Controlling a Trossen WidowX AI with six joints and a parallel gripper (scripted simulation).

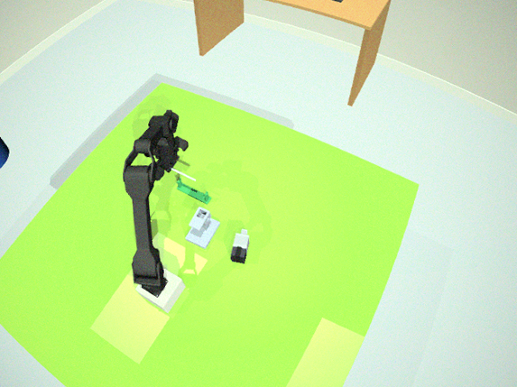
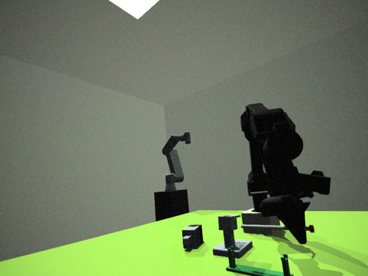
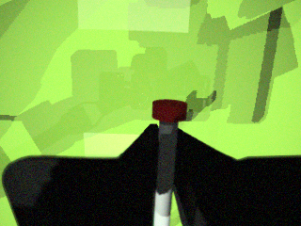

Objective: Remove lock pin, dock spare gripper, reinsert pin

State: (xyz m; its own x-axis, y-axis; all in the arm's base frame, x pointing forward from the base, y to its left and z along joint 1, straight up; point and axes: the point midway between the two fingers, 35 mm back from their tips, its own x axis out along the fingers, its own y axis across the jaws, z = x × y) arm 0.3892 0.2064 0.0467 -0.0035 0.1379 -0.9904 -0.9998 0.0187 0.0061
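Observation:
My gripper [image 1: 169, 167] [image 2: 299, 232] [image 3: 160, 131] is shut on the lock pin near its red head. The pin [image 1: 183, 175] [image 2: 263, 226] [image 3: 162, 207] has a pale shaft, is roughly level, and is held in the air clear of the socket. The grey mount [image 1: 199, 221] [image 2: 228, 223] stands upright on its square base, with its socket empty. The spare gripper [image 1: 240, 248] [image 2: 191, 236], a light and black block with a small spigot, lies apart beside the mount. Neither the mount nor the spare gripper shows in the wrist view.
A green rack [image 1: 192, 192] [image 2: 252, 269] with two upright posts lies near the mount, close to the held pin. The arm's pale base block [image 1: 168, 298] [image 2: 248, 227] is on the mat's other side of the mount. A desk, a blue cylinder and another arm stand beyond the mat.

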